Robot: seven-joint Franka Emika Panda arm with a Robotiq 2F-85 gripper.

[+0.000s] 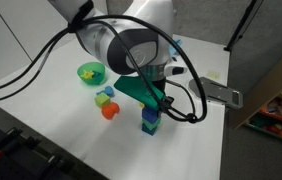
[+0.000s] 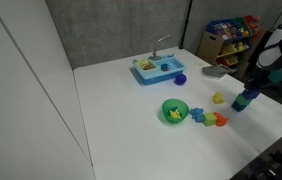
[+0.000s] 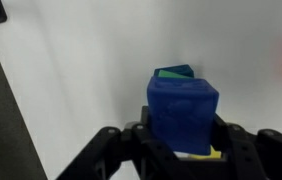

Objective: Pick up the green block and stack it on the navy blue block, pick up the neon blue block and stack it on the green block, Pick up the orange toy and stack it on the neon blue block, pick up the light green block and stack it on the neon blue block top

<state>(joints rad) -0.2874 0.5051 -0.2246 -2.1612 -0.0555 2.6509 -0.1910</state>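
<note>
Blue over green: judged the second stacking step to be the one in hand. Found the Panda arm (image 1: pixel 121 45) bent low over the table, with the gripper (image 3: pixel 183 138) clamped on the neon blue block (image 3: pixel 182 110), one dark finger at each side in the wrist view. Located that block directly over the green block (image 3: pixel 174 72), of which saw only a corner past the top edge. Read the stack (image 1: pixel 149 120) in an exterior view as small and upright, with the navy blue block at its base. Could not tell whether the held cube sat fully down or hung just above. Reckoned the next move to call for seating the cube square, parting the jaws, rising straight clear, then crossing to the orange toy (image 1: pixel 108 112), well apart from the stack and just beside the light green block (image 1: pixel 101 101).

Entered the room next: grey panelled walls and a toy shelf (image 2: pixel 226 35) in the far corner. Then the table (image 2: pixel 111 110): white, matt, flat. Then, in falling size: blue toy sink (image 2: pixel 156 68), green bowl (image 2: pixel 174 110), purple ball (image 2: pixel 180 77), yellow toy (image 2: pixel 218 98).
</note>
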